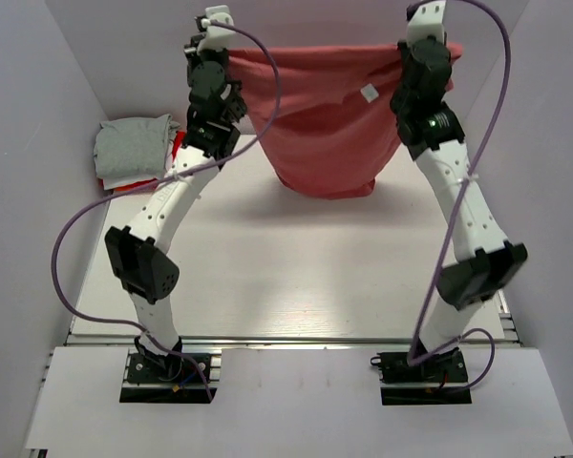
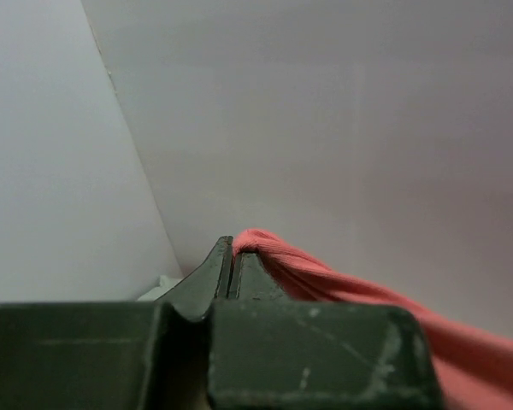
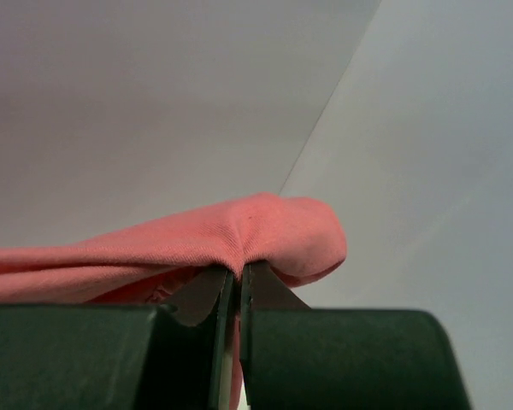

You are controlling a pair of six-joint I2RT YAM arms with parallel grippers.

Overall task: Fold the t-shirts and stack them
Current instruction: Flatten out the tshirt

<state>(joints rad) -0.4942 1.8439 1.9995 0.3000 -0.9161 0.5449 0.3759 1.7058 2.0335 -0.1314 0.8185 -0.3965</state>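
The pale table (image 1: 296, 277) fills the middle of the top view, with white walls closing it in on three sides. Above its 12 o'clock end hangs the salmon-pink t-shirt (image 1: 334, 124), lifted off the surface and stretched sideways between the two raised arms. Its upper edge is pulled fairly straight, and its body sags in a rounded belly towards 6 o'clock. The left arm (image 1: 158, 215) rises at 10 o'clock and the right arm (image 1: 463, 205) at 2 o'clock, each trailing a purple cable (image 1: 67, 248).

A folded pile sits against the left wall at about 10 o'clock. A light grey t-shirt (image 1: 134, 143) lies on top, with a bright red t-shirt (image 1: 179, 145) showing at its edge.

The left gripper (image 2: 232, 256) is pinched tight on a corner of the pink cloth, which trails off towards 4 o'clock in its wrist view. The right gripper (image 3: 239, 275) is likewise clamped on a bunched fold that drapes over its tips and runs towards 9 o'clock. A small white label (image 1: 370, 93) shows on the pink cloth near the right arm.
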